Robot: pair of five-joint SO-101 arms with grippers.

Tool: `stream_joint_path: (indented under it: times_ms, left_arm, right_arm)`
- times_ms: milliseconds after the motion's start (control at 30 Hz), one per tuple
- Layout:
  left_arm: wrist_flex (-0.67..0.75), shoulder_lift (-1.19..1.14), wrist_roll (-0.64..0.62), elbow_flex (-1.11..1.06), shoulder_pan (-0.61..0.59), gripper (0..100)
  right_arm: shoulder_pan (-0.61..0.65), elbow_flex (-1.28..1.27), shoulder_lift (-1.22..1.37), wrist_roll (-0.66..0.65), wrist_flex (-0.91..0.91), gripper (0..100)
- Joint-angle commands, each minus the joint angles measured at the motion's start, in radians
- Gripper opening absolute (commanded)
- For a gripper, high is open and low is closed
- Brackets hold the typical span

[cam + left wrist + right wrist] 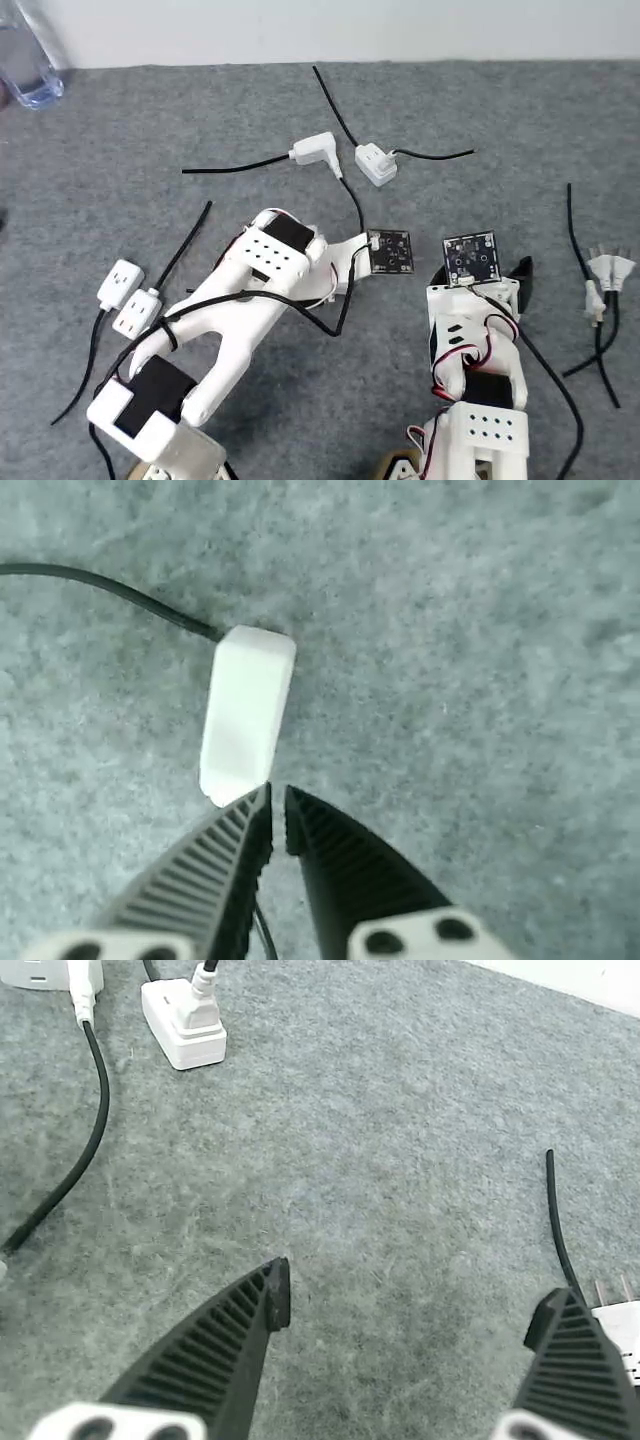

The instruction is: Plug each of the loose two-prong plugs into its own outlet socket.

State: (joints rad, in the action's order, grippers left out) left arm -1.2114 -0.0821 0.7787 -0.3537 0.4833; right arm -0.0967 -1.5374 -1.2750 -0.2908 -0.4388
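Note:
My left gripper is shut, its tips touching the near end of a white plug block that lies on the carpet with a black cord leaving its far end. In the high view this gripper sits mid-table. My right gripper is open wide over bare carpet; in the high view it sits right of centre. Two loose two-prong plugs lie at the far right, one at the edge beside my right finger. A white socket holds a plug.
Two white sockets lie side by side at the left. A white socket holding a plug, with black cords, lies at the back centre. A clear bottle stands in the far left corner. Black cords trail across the grey carpet.

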Motion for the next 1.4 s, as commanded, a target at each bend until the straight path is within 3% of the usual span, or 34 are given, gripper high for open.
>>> stream_joint_path:
  times_ms: [0,767,1067,1200,1367]
  left_arm:
    - [0.051,0.020,-0.008,-0.013,0.009,1]
    - [0.239,-0.072,-0.008,-0.054,0.026,1]
    - [0.359,-0.072,-0.008,-0.039,-0.048,1]
    - [0.333,-0.063,-0.012,-0.022,-0.051,1]
    - [0.123,-0.064,-0.014,0.140,-0.052,1]
  right_arm:
    - [-0.001,0.014,-0.005,0.006,0.021,36.8]
    - [-0.022,0.015,-0.010,0.011,0.022,36.8]
    - [-0.021,0.015,-0.010,0.009,0.022,36.8]
    - [-0.021,0.015,-0.010,0.009,0.022,36.8]
    - [-0.021,0.015,-0.010,0.009,0.022,36.8]
